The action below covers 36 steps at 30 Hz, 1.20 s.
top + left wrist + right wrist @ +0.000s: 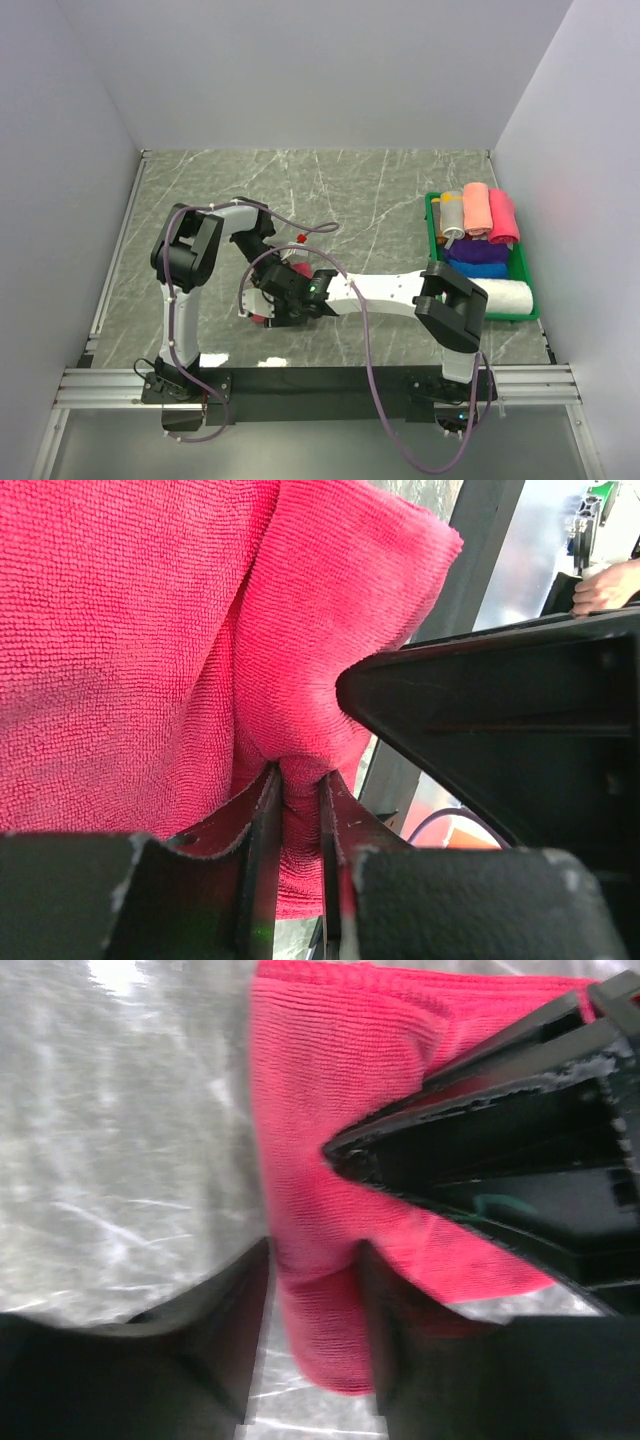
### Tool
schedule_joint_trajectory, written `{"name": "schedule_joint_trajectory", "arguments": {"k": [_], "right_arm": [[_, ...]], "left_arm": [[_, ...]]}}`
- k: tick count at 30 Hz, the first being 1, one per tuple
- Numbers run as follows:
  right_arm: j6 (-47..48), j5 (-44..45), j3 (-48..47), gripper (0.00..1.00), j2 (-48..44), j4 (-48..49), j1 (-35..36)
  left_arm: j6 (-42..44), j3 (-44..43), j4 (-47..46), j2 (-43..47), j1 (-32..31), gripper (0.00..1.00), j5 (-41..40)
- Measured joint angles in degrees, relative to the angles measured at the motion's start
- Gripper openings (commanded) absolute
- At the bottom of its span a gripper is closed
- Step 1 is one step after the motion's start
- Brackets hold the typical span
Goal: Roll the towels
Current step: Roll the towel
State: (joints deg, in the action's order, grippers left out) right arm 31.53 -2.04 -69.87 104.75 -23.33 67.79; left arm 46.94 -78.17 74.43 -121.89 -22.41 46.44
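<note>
Red towel (120, 630) mostly hidden under arms (385, 288)

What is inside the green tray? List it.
Rolled towels: an orange roll, a salmon roll, a pink roll, a dark blue roll and a white roll. The right arm's elbow covers the green tray's near-left corner.

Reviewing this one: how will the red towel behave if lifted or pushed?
Likely floppy: the red towel creases and bunches where the left tool pinches it. Probably not slippery, given its looped, fuzzy pile. Pushed, it would probably bunch rather than slide, as its folds suggest.
</note>
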Motion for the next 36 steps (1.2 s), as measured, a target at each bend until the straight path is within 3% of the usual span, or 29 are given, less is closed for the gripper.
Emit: {"name": "schedule_joint_trajectory", "arguments": {"k": [2, 3, 5, 9, 13, 23, 29, 32, 36], "right_arm": [[0.79, 1.18, 0.04, 0.28, 0.37, 0.72, -0.02], [1.03, 1.49, 0.04, 0.14, 0.46, 1.01, -0.04], [1.31, 1.60, 0.07, 0.01, 0.66, 1.16, -0.07], [0.63, -0.15, -0.44, 0.00, 0.98, 0.42, -0.85], [-1.11, -7.52, -3.04, 0.00, 2.01, -2.51, -4.72], [-4.31, -27.78, -8.90, 0.00, 6.73, -8.85, -14.19], [-5.25, -37.03, -17.38, 0.00, 13.73, -17.18, -18.10], [-5.60, -41.94, -22.67, 0.00, 18.21, -22.36, -20.00], [-6.62, -48.87, -27.56, 0.00, 23.17, -27.47, -22.71]], "left_arm": [[0.17, -0.22, 0.28, -0.26, 0.02, 0.22, 0.07], [0.31, -0.46, 0.52, -0.50, 0.04, 0.24, 0.07], [0.44, -0.83, 0.90, -0.79, 0.07, 0.29, 0.04], [1.11, -1.27, 0.96, -0.90, 0.63, 0.42, -0.15], [2.12, -1.75, -0.72, -0.39, 3.10, 0.52, -0.09], [3.98, -1.42, -7.98, 10.43, 17.18, 0.59, 0.52], [4.68, 7.48, -13.68, 25.14, 28.50, 0.65, 0.66], [5.40, 15.98, -16.85, 37.46, 27.52, 0.66, -0.87], [4.81, 28.44, -25.46, 54.75, 17.44, 0.69, -7.15]]}}
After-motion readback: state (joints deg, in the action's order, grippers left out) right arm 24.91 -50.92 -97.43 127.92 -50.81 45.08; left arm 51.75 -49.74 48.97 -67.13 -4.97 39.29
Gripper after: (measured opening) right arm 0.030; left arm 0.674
